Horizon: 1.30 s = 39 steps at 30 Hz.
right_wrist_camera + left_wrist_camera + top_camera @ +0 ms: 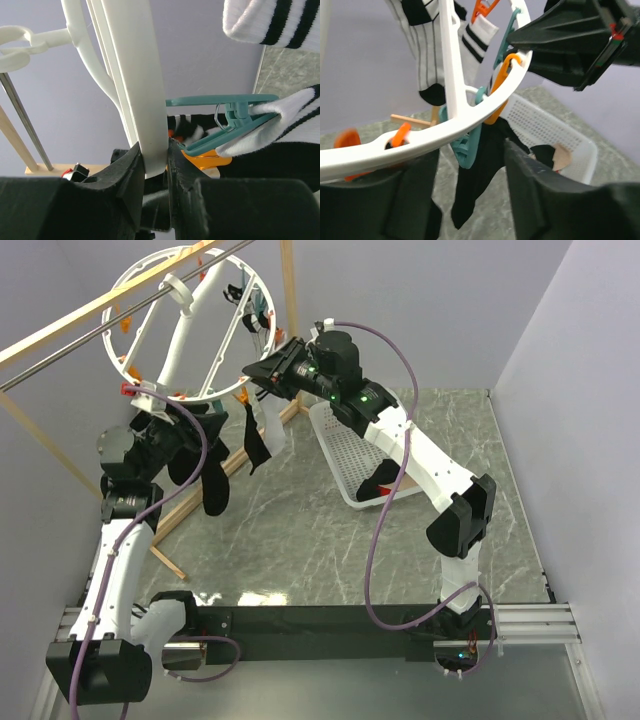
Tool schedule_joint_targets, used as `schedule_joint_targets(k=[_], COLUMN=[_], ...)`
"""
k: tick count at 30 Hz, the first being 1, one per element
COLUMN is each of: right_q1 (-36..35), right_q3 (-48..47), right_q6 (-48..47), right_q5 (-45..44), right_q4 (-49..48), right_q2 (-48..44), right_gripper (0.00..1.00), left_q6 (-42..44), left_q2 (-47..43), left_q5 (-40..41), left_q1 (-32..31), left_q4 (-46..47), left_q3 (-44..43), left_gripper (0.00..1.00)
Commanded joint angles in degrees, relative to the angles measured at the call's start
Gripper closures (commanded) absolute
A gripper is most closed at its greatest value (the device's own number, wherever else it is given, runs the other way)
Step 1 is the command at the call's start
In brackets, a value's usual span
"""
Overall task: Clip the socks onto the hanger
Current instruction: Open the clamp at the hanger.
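**A:** Where do the arms stand on the hanger [435,142]?

**B:** In the overhead view, the right end effector [156,157] is clamped shut on its white rim at about 4 o'clock on the ring. The left end effector [465,160] sits under the rim near 7 o'clock with its fingers parted and nothing pinched. A black sock [480,185] dangles in that gap, bitten by an orange clip [466,147].

**A:** What does the next move turn on?

**B:** The spare sock [380,480], I'd judge. It lies bunched in the white mesh basket [340,445], at roughly 4 o'clock from the left end effector and well apart from it across the grey marbled surface [300,540]. The basket's long axis runs from 11 to 5 o'clock, and the sock sits at the 5 o'clock end. I can't read the sock's own axis. The right arm is nearer, but it is busy holding the ring, so the left arm would probably have to travel.

**A:** How would things handle?

**B:** The socks are limp knit and would likely drape and fold when lifted. The rim is a hard, smooth, flat plastic band. The clips are small sprung plastic, some teal and some like the orange clip [502,85]. Just beside the right fingers, a teal clip holds a white sock with black stripes [280,125].
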State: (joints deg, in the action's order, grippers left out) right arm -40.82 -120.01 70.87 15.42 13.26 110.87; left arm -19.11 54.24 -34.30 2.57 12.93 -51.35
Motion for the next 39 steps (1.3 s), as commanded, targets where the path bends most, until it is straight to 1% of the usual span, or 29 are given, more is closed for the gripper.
schedule_joint_targets(k=[1,2,7,14,19,23,25,30,33,39], right_q1=[0.4,0.5,0.5,0.5,0.5,0.5,0.5,0.6,0.6,0.6], right_q3=[-3.8,-3.9,-4.2,-4.2,-3.7,-3.9,-3.9,-4.6,-4.7,-5.3], right_q6=[-0.2,-0.3,-0.4,-0.5,-0.3,-0.1,-0.1,0.1,0.3,0.5], right_q5=[2.0,2.0,2.1,2.6,2.9,3.4,3.5,3.8,4.2,4.4], right_q4=[-4.6,-4.7,-4.6,-4.6,-5.0,-4.9,-5.1,-4.9,-4.9,-4.6], right_q2=[0.0,0.1,0.1,-0.1,-0.4,-0.1,-0.2,0.1,0.4,0.8], right_gripper=[0.87,0.87,0.87,0.88,0.89,0.89,0.89,0.90,0.90,0.90], left_q6=[0.2,0.5,2.3,0.1,-0.5,-2.4,-3.7,-4.4,-5.9,-10.5], left_q2=[0.3,0.2,2.0,5.4,5.4,5.7,5.9,7.3,8.2,10.5], left_q5=[0.9,0.6,-0.9,-5.2,-6.9,-8.8,-8.3,-7.3,-6.7,-8.2], left_q1=[0.1,0.1,0.1,0.1,0.1,0.1,0.1,0.2,0.1,0.1], left_q4=[1.1,1.3,1.0,5.4,9.0,12.5,14.8,17.0,19.9,25.2], left_q3=[-0.2,-0.3,-1.9,-2.4,-2.4,-2.7,-2.5,-2.0,-1.7,-1.7], left_gripper=[0.34,0.29,0.25,0.26,0.30,0.30,0.29,0.22,0.19,0.20])
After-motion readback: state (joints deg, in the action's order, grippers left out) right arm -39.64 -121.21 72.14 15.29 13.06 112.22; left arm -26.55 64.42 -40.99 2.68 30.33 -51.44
